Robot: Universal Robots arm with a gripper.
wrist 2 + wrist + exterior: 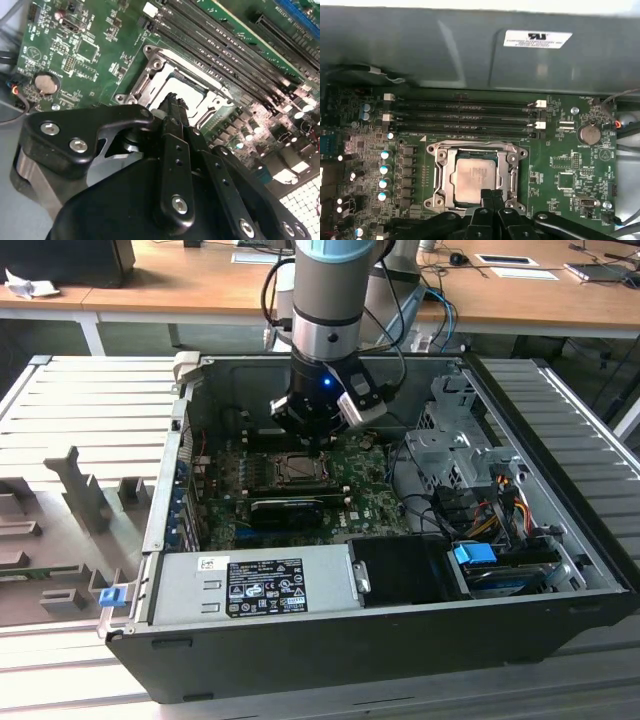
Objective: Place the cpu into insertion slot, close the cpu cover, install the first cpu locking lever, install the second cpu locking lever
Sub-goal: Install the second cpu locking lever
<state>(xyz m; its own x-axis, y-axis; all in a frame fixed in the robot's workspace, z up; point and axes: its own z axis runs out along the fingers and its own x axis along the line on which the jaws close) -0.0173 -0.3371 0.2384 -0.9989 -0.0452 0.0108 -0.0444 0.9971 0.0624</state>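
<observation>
While the computer case [560, 570] lies open, you see the cpu [476, 177] seated in its socket, the cpu cover [512, 170] closed around it; the gripper [492, 196], fingers pressed together and empty, hovers at the socket's edge.

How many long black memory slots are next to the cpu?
4, lying side by side in a row in the first wrist view, between the cpu and the grey case wall. None look hidden.
</observation>
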